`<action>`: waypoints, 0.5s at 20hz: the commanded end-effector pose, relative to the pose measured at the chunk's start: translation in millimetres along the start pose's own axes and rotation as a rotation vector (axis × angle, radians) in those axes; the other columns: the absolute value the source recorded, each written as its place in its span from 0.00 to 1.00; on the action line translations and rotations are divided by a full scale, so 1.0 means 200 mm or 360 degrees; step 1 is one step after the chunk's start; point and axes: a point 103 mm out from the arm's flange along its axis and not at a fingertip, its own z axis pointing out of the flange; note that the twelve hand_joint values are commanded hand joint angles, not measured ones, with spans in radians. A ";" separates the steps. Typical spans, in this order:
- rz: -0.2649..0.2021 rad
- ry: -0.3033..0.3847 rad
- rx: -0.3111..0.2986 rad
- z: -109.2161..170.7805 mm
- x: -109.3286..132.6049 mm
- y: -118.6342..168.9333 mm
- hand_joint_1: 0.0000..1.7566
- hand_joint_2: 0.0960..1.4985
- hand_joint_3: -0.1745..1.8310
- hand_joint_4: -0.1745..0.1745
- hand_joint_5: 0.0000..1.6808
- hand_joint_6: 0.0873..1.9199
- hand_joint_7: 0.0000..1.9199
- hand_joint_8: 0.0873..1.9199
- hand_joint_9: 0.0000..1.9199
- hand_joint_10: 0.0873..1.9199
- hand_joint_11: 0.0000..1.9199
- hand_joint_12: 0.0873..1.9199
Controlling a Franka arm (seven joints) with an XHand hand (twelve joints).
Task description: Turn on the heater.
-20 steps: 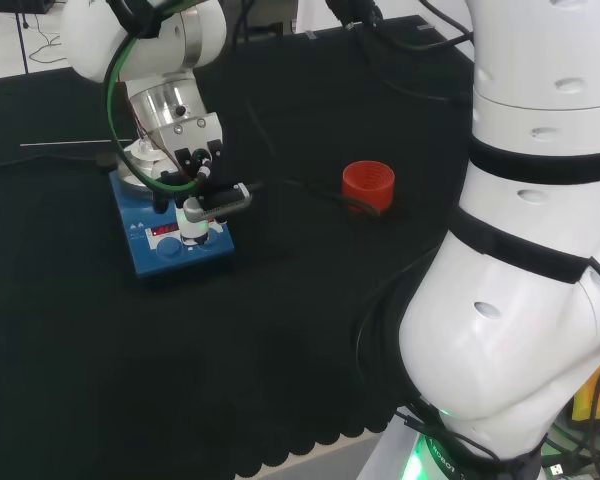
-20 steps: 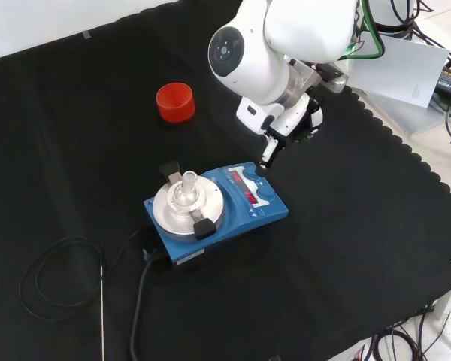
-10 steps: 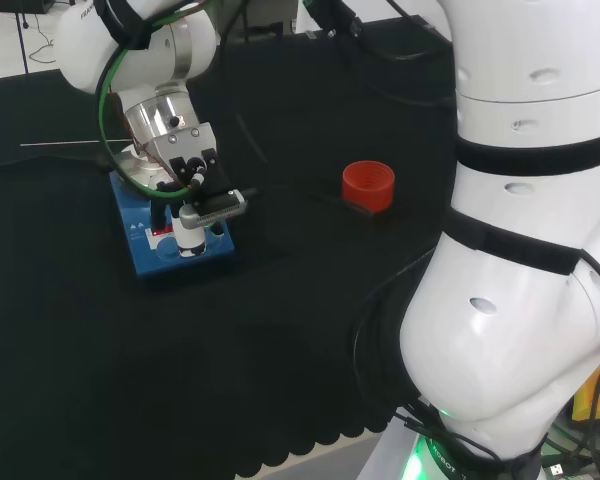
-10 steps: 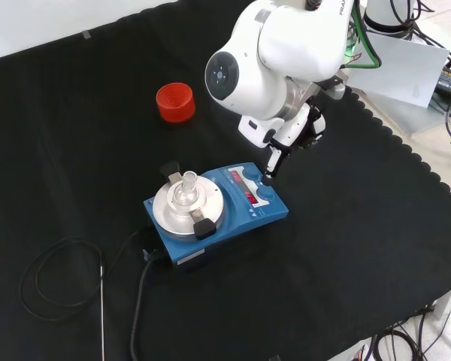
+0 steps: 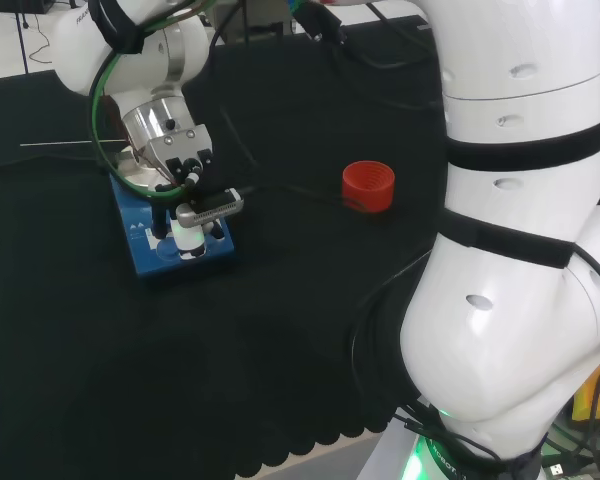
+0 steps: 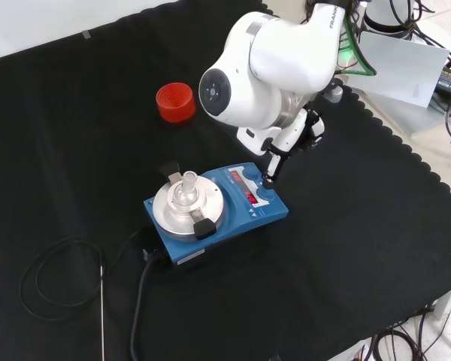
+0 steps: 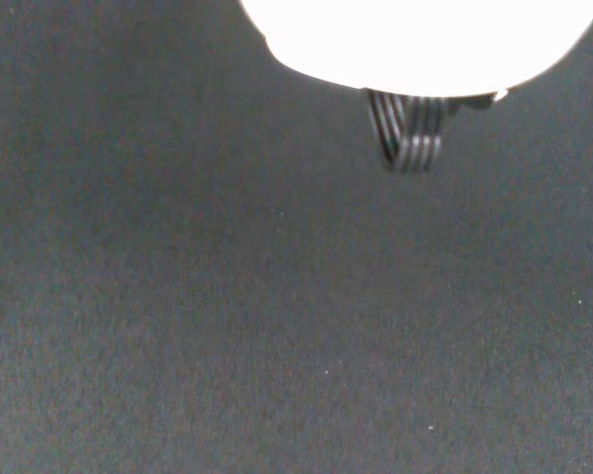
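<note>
Heater (image 6: 210,210): blue. Hand (image 6: 286,143) above its control panel; one straight finger (image 6: 271,171) touching panel, holding nothing.

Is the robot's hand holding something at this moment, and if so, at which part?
Nothing is held. The hand points one straight finger down at the front panel of the blue heater with the round metal plate, without grasping anything.

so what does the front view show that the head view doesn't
Front view alone: the heater's round silver plate with a small clear vessel on it, and a loose black cable on the cloth. Head view alone: the arm's big white links at the right. Both: the blue heater, the red ring, and the hand with a finger reaching down to the heater's control panel.
</note>
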 end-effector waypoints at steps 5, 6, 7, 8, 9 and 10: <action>0.0013 -0.0001 0.0050 0.02 -0.02 0.02 0.81 0.31 0.68 0.39 0.18 0.00 0.81 0.88 0.87 0.80 0.61 0.63; 0.0008 0.0008 0.0047 0.02 -0.02 0.02 0.81 0.31 0.68 0.39 0.18 0.00 0.81 0.88 0.88 0.80 0.61 0.63; 0.0005 0.0013 0.0046 0.02 -0.02 0.02 0.81 0.31 0.68 0.39 0.18 0.00 0.81 0.88 0.88 0.80 0.61 0.63; 0.0006 0.0011 0.0045 0.02 -0.02 0.02 0.81 0.31 0.68 0.39 0.18 0.00 0.81 0.88 0.88 0.80 0.61 0.63; 0.0007 0.0009 0.0047 0.02 -0.02 0.02 0.81 0.31 0.68 0.39 0.18 0.00 0.81 0.88 0.88 0.80 0.61 0.63; 0.0007 0.0003 0.0047 0.02 -0.02 0.02 0.81 0.31 0.68 0.39 0.18 0.00 0.81 0.88 0.88 0.80 0.61 0.63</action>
